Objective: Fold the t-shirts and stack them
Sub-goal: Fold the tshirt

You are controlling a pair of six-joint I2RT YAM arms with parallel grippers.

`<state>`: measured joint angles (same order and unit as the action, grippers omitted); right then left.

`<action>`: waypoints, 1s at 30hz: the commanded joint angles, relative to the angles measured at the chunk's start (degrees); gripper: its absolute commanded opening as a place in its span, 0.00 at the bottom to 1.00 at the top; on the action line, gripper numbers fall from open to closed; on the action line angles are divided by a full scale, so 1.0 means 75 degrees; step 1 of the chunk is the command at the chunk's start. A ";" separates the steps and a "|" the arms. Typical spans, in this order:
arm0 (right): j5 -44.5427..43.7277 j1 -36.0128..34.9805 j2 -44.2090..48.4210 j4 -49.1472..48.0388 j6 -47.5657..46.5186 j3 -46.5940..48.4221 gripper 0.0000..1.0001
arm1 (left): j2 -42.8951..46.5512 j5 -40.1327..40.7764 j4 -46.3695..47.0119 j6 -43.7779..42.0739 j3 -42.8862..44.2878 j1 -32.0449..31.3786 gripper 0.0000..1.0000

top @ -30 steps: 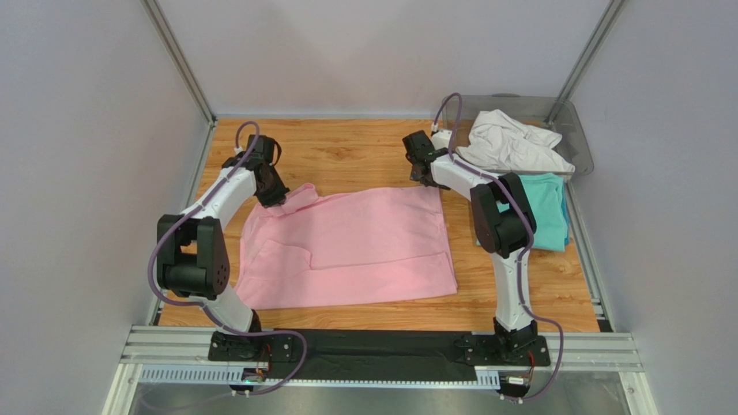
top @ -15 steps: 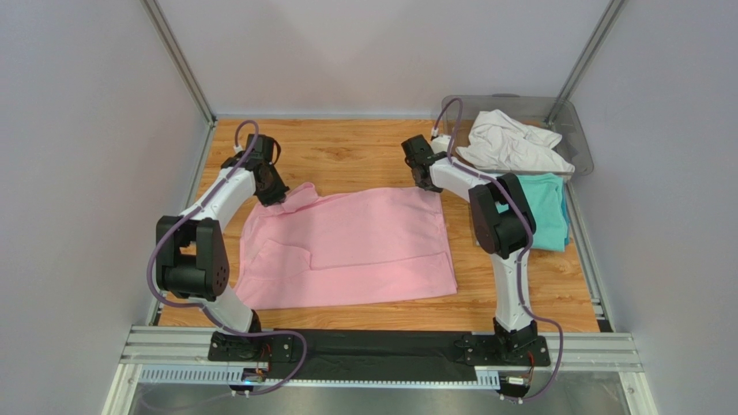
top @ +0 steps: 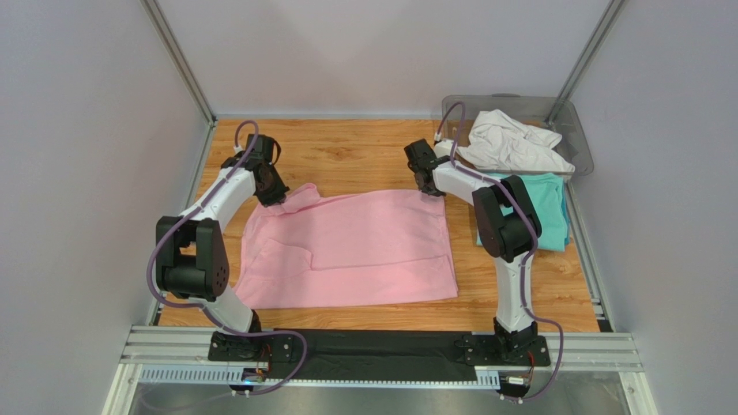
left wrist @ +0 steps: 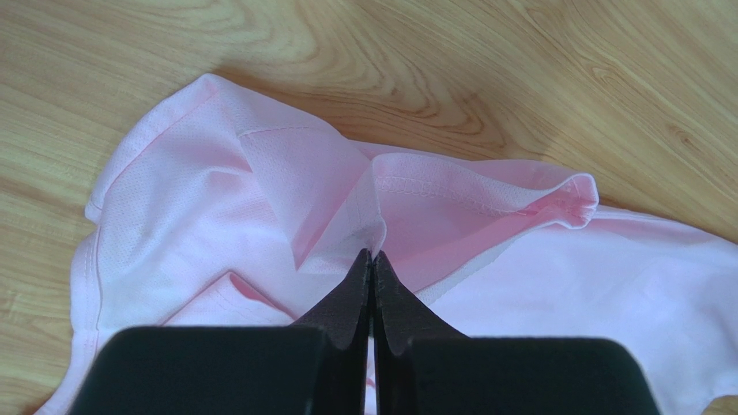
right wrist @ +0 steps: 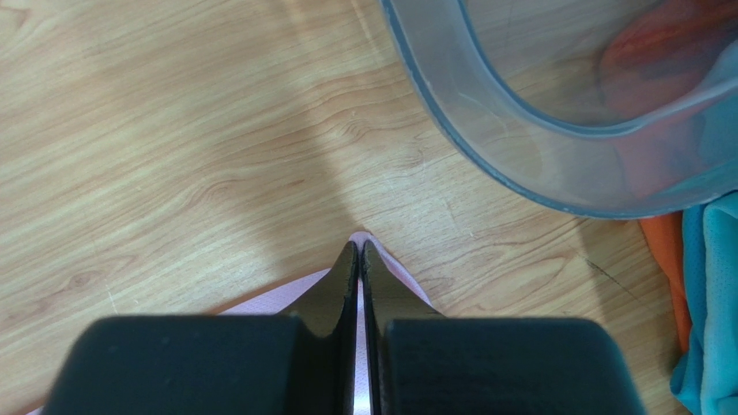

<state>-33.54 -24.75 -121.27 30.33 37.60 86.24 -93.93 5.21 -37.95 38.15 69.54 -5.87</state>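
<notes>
The light pink t-shirt (top: 346,246) lies spread across the middle of the table. My left gripper (top: 279,197) is shut on a raised fold at its far left corner; the left wrist view shows the fingertips (left wrist: 372,256) pinching pink cloth (left wrist: 216,190). My right gripper (top: 433,190) is shut on the shirt's far right corner, and a pink tip (right wrist: 391,262) pokes out past the fingertips (right wrist: 359,246). A teal t-shirt (top: 547,212) lies folded at the right edge. A white t-shirt (top: 511,143) sits crumpled on the bin.
The clear grey plastic bin (top: 576,121) stands at the far right corner, its curved rim (right wrist: 485,138) just beyond my right gripper. Orange cloth (right wrist: 663,251) shows beside the teal shirt (right wrist: 715,285). Grey walls enclose the table on three sides.
My right gripper has closed on the pink shirt's far right corner after shifting slightly nearer. The left gripper has stayed shut on its fold.
</notes>
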 commanded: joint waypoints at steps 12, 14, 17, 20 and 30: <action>-0.0602 -0.0695 0.2293 -0.0668 -0.0818 -0.1536 0.00 | 0.1389 -0.0143 -0.0190 0.0151 -0.0505 -0.0014 0.00; -0.0626 -0.0870 0.2470 -0.0750 -0.0877 -0.1875 0.00 | 0.1682 -0.0168 -0.0189 0.0175 -0.0681 -0.0014 0.00; -0.0836 -0.1163 0.2961 -0.0786 -0.0889 -0.2332 0.00 | 0.2115 -0.0051 -0.0201 0.0222 -0.1091 -0.0003 0.00; -0.1106 -0.1398 0.3417 -0.0762 -0.0749 -0.2720 0.00 | 0.2631 -0.0027 -0.0225 0.0269 -0.1548 -0.0014 0.00; -0.1200 -0.1586 0.4907 -0.0505 -0.0280 -0.4150 0.00 | 0.4379 0.0512 -0.0564 0.0538 -0.2848 -0.0014 0.00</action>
<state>-39.27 -36.32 -88.55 27.11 33.06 56.64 -63.68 6.79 -41.01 40.80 49.45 -5.87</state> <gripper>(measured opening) 0.007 0.007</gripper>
